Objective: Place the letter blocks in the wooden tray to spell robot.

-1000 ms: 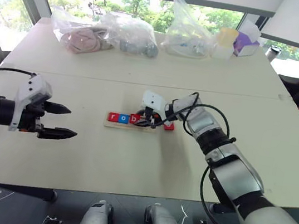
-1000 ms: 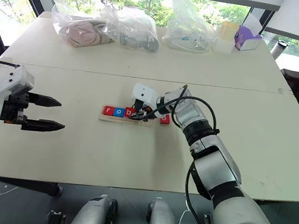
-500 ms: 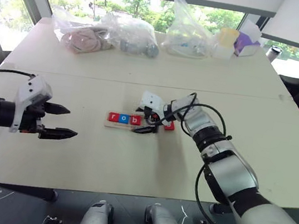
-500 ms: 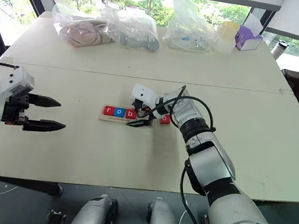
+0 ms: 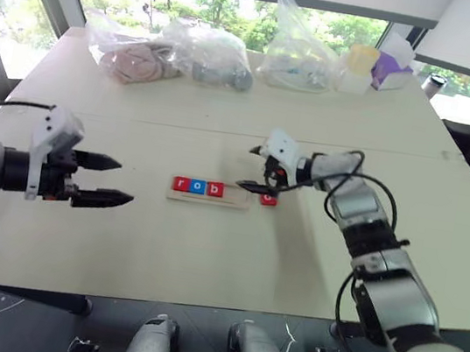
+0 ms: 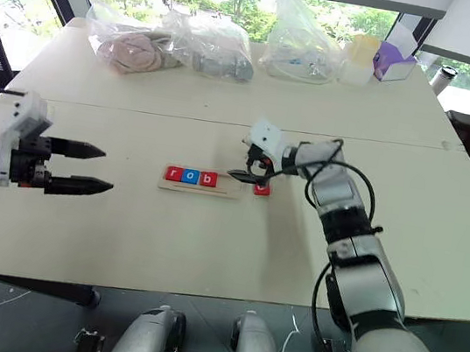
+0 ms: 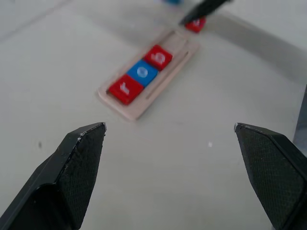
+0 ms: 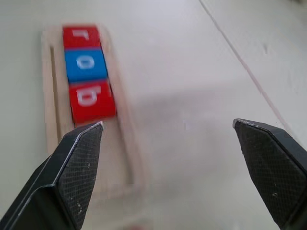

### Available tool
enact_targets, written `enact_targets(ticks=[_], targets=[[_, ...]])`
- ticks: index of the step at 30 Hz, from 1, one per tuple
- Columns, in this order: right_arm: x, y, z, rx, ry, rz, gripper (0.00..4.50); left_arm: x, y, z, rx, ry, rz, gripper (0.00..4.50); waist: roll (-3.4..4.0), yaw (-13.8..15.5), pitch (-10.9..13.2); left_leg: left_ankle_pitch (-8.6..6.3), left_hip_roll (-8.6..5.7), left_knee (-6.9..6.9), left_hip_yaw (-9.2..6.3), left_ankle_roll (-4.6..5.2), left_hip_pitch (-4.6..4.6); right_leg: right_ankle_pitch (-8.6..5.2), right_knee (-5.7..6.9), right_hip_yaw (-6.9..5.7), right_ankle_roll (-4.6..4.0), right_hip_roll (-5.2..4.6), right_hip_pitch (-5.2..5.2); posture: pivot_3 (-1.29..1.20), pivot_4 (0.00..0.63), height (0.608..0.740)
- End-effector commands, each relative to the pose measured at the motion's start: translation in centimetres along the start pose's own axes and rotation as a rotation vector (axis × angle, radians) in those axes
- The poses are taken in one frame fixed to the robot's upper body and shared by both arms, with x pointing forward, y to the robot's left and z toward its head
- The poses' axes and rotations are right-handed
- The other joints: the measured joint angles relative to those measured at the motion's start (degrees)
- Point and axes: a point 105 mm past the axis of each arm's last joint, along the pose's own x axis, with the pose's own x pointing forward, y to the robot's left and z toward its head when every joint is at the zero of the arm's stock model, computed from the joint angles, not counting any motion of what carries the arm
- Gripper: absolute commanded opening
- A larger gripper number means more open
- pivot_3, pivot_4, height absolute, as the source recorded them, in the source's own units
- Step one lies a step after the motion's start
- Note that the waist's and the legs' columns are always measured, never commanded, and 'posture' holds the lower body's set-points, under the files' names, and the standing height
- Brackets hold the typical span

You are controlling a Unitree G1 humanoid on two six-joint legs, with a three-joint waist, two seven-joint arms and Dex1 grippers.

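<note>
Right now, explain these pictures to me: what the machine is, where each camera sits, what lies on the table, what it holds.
This is a humanoid robot with two arms, each ending in a gripper of two black fingers. Two pictures come from cameras in its head, looking down over the table. Two come from cameras on its wrists, looking along the fingers.

On the table lies a wooden tray with three letter blocks in a row: red r, blue o, red b. A further red block lies on the table just past the tray's right end. Plastic bags sit at the far edge.

The left gripper hangs open off to the left. The right gripper is open above the loose red block. Neither holds anything.
</note>
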Motion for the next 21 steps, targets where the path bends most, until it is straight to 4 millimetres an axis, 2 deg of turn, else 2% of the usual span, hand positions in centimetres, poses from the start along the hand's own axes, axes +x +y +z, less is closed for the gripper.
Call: enact_targets(ticks=[1,4,7,10,12,18,21], targets=[[-4.4,-2.9,2.8,0.137,-0.141,-0.239,4.45,0.5,-0.8,2.8,0.010,-0.120,-0.026,4.50,0.01,-0.05,0.01,0.00,0.01,0.00,0.01,0.00,0.02,0.00,0.02,0.03,0.00,0.02,0.00,0.00,0.150,0.740],[-6.1,-2.4,2.8,0.250,-0.167,-0.294,4.45,1.2,-1.5,3.3,0.001,-0.136,-0.066,4.50,0.00,-0.07,0.00,0.01,0.01,0.01,-0.08,-0.02,0.01,0.02,0.10,0.03,0.05,0.08,0.01,0.00,0.150,0.740],[-8.0,0.2,0.9,0.498,-0.096,-0.473,4.45,3.8,-1.7,3.4,0.033,-0.150,-0.066,4.50,-0.03,0.09,-0.05,0.01,0.03,-0.04,-0.13,-0.01,0.06,0.02,0.12,0.04,0.07,0.15,0.03,0.00,0.150,0.740],[-7.4,3.6,-0.1,0.597,-0.018,-0.522,4.45,4.8,-1.2,3.8,0.057,-0.163,-0.043,4.50,-0.02,0.01,-0.06,0.03,0.02,-0.03,-0.21,-0.04,0.06,0.02,0.22,-0.03,0.05,0.31,0.05,0.00,0.150,0.740],[-6.9,4.8,-0.7,0.605,0.018,-0.535,4.45,4.8,-1.1,4.1,0.058,-0.173,-0.043,4.50,0.01,-0.29,-0.04,0.11,0.02,-0.04,-0.16,-0.18,0.06,0.02,0.23,0.06,0.03,0.35,-0.06,0.00,0.150,0.740],[-5.3,5.5,-3.1,0.654,0.082,-0.585,4.45,4.8,-0.8,4.1,0.062,-0.152,-0.062,4.50,-0.01,-0.18,-0.05,0.30,-0.02,-0.01,-0.09,-0.49,0.11,-0.07,0.15,0.12,-0.18,0.34,0.03,0.00,0.150,0.740],[-4.3,5.5,-3.1,0.651,0.074,-0.577,4.45,4.8,-0.7,4.1,0.062,-0.148,-0.062,4.50,-0.02,-0.13,-0.05,0.31,-0.03,-0.01,-0.09,-0.49,0.08,-0.06,0.12,0.12,-0.16,0.33,0.02,0.00,0.150,0.740]])
